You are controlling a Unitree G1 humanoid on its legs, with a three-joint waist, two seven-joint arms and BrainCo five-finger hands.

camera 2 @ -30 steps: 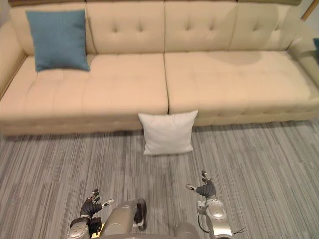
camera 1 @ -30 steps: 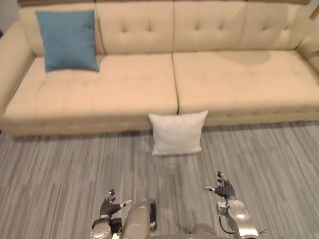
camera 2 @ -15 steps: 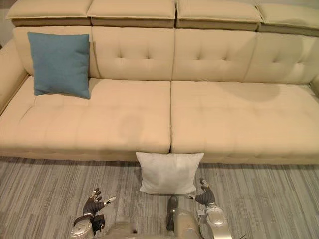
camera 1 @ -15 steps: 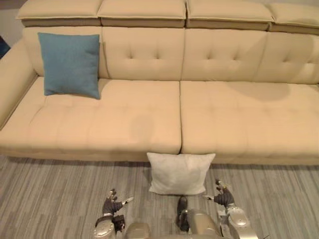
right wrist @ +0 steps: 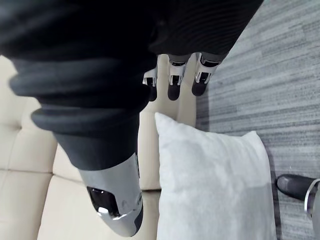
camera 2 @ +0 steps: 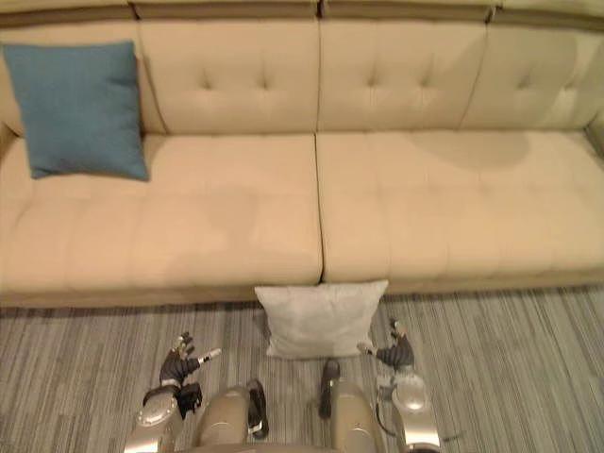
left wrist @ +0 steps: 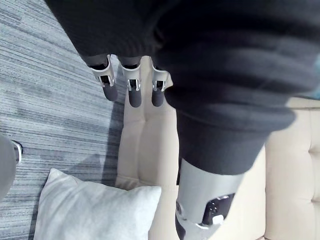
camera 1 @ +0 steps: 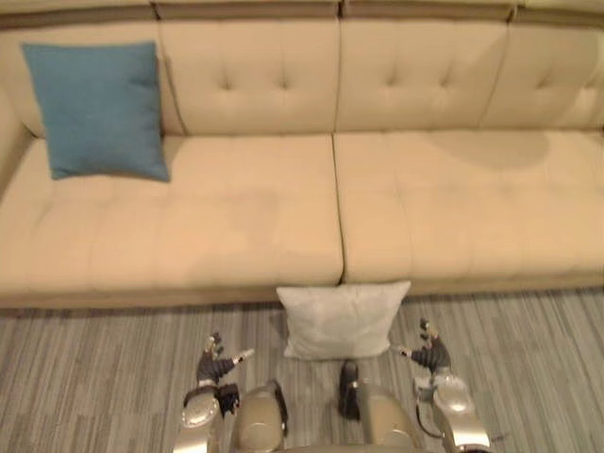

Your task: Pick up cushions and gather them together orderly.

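Observation:
A white cushion (camera 1: 342,319) leans upright on the floor against the sofa's front, below the gap between the two seat cushions; it also appears in the wrist views, white cushion (right wrist: 215,185) and white cushion (left wrist: 95,212). A blue cushion (camera 1: 96,109) stands against the backrest at the sofa's left end. My left hand (camera 1: 216,366) hovers over the carpet to the lower left of the white cushion, fingers relaxed, holding nothing. My right hand (camera 1: 430,355) is just beside the cushion's lower right corner, fingers straight, empty.
The beige sofa (camera 1: 453,208) spans the whole width of the scene, its seat bare apart from the blue cushion. Grey striped carpet (camera 1: 94,377) lies in front of it, with free floor on both sides of the white cushion.
The camera has come closer to the sofa and tilted up and down. Both hands are now nearer the white cushion, the right one almost at its corner. Neither cushion has moved.

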